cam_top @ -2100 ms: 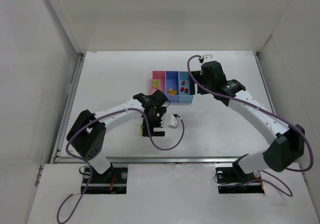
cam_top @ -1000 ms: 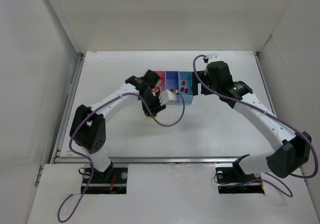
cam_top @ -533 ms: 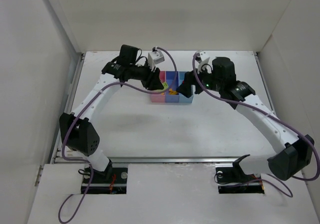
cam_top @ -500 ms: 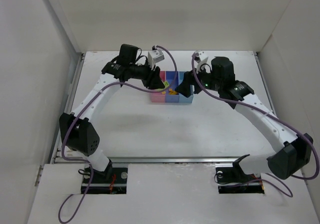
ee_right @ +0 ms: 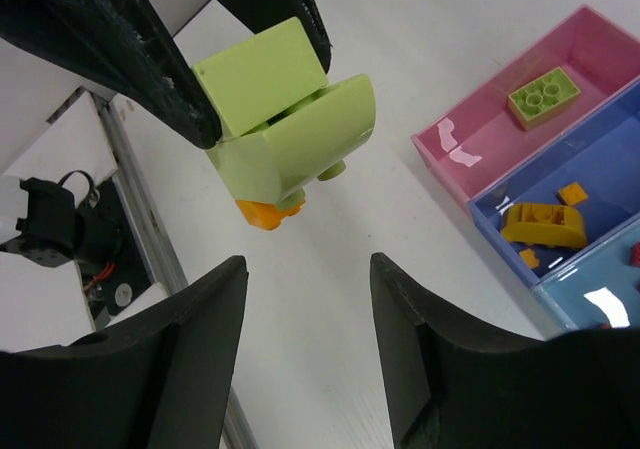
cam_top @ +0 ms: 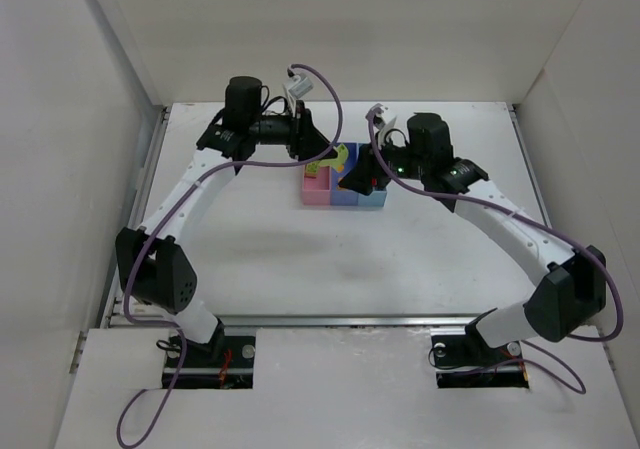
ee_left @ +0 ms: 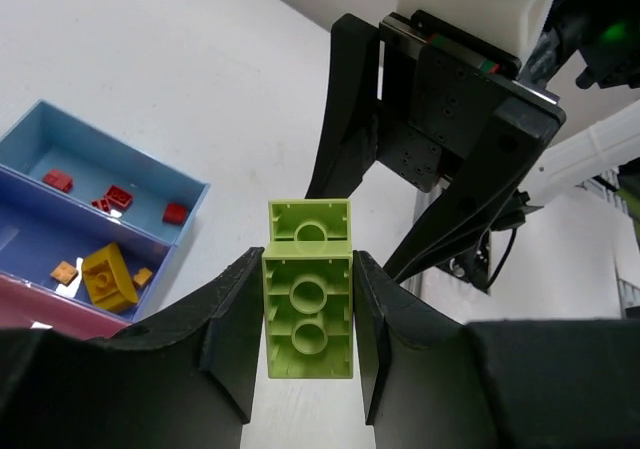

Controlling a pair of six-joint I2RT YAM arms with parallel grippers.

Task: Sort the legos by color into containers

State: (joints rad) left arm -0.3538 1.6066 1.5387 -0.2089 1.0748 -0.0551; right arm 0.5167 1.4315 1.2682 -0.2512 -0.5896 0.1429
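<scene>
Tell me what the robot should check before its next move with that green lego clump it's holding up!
1. Grip: the left gripper is shut on the lime green plastic lego clump, one finger on each side. Ok.
2. Clump all one colour: a small orange brick is stuck under it. Not ok.
3. Helper hand free: the right gripper is open, holds nothing and faces the clump without touching it. Ok.
4. Green's home: the pink plastic bin already has a green brick. Ok.
5. Orange's home: the medium blue plastic bin holds yellow-orange pieces. Ok.
6. How tightly the orange brick is stuck: cannot tell.
</scene>
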